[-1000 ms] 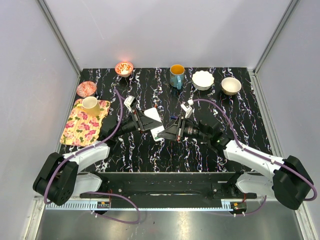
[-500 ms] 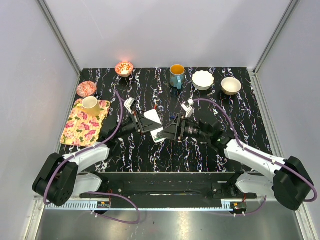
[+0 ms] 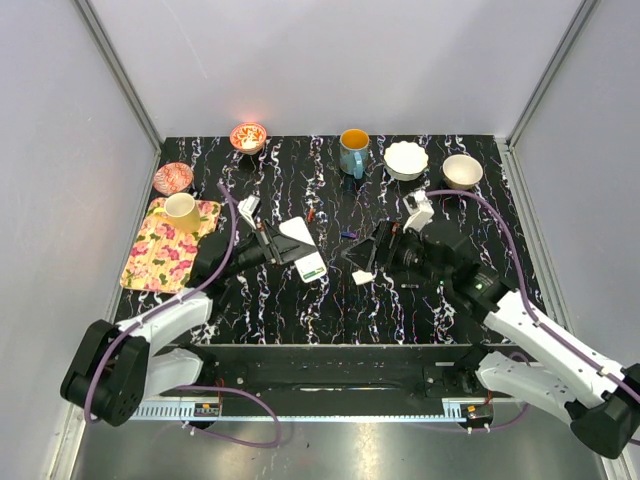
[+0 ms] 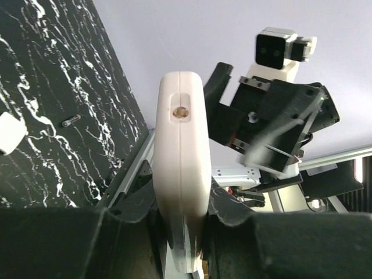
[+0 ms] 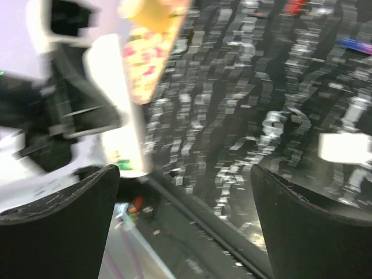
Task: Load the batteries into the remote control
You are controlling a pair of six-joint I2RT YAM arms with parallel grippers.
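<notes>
My left gripper (image 3: 285, 248) is shut on the white remote control (image 3: 302, 249) and holds it off the table at centre left. In the left wrist view the remote control (image 4: 181, 157) stands edge-on, clamped between both fingers of the left gripper (image 4: 181, 232). My right gripper (image 3: 360, 258) hangs open just right of the remote, apart from it, and in the blurred right wrist view the right gripper (image 5: 186, 215) has nothing between its fingers. A reddish battery (image 3: 312, 214) and a bluish battery (image 3: 347, 236) lie on the table behind the grippers. A small white cover piece (image 3: 362, 277) lies under the right gripper.
A floral tray (image 3: 160, 255) with a yellow mug (image 3: 182, 210) sits at the left edge. Along the back stand a red patterned bowl (image 3: 173, 177), a lit red bowl (image 3: 248, 136), an orange and teal mug (image 3: 353, 150), a white bowl (image 3: 406, 159) and a beige bowl (image 3: 462, 171).
My right gripper has opened wide and drawn back to the right, away from the remote. The left gripper keeps hold of the remote and has shifted slightly left.
</notes>
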